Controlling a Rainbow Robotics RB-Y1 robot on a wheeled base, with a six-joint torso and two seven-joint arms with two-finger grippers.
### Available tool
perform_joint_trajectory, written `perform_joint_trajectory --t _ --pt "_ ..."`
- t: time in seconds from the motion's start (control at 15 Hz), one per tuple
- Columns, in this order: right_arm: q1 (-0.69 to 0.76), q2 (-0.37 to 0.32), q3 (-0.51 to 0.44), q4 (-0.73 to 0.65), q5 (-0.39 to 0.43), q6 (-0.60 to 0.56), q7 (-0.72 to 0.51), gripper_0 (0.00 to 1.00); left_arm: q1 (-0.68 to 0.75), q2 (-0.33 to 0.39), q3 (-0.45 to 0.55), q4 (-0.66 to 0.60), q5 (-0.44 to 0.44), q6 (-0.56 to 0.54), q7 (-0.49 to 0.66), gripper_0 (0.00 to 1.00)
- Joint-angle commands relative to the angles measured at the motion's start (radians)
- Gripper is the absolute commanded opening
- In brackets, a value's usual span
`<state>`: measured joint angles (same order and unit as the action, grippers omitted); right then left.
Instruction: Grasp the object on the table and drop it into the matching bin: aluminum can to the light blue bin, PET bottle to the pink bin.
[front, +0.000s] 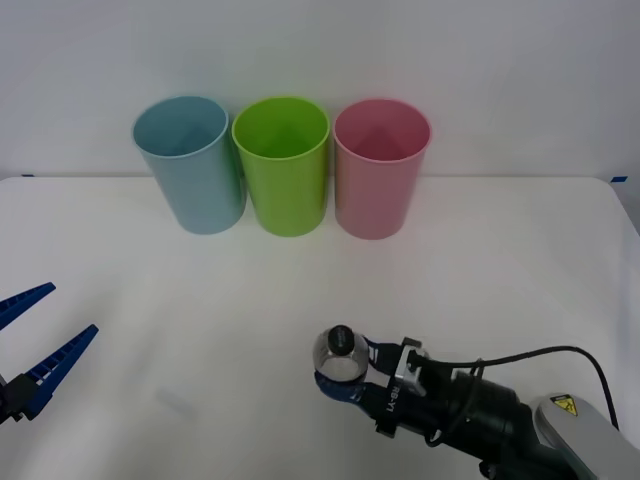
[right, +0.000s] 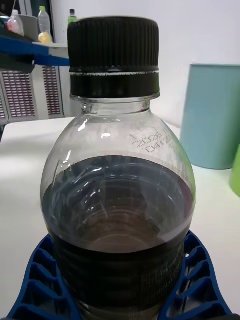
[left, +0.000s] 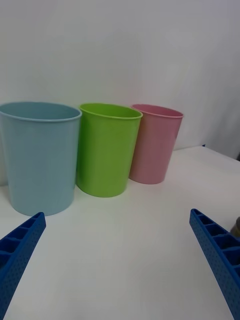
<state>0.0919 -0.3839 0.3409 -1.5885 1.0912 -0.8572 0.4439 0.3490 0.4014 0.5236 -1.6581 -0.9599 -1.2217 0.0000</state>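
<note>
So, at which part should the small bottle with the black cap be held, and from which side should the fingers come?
Best on the lower body of the bottle, from the side and level with the table. It stands upright, and the body is round and wide, while the shoulders curve in towards the narrow cap. The right gripper already has its blue fingers around that lower part. The left gripper waits open at the left.

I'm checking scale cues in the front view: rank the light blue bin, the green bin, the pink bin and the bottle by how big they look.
1-3. light blue bin, green bin, pink bin: alike, no ranking.
4. PET bottle, smallest, though nearer the camera, held in the right gripper.
</note>
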Motion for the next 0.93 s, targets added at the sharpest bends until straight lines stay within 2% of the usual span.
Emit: perform_joint_trajectory --t 0.07,0.6,0.93 --pt "0.000 -0.032 -0.043 -0.071 -0.001 0.007 -0.094 0.00 0.000 0.000 0.000 0.000 0.000 0.000 0.000 1.00" --pt "0.000 -0.167 -0.189 -0.297 -0.008 0.038 -0.403 0.00 0.000 0.000 0.000 0.000 0.000 0.000 0.000 1.00" --pt "-0.023 -0.262 -0.233 -0.423 -0.008 0.156 -0.577 0.00 0.000 0.000 0.000 0.000 0.000 0.000 0.000 1.00"
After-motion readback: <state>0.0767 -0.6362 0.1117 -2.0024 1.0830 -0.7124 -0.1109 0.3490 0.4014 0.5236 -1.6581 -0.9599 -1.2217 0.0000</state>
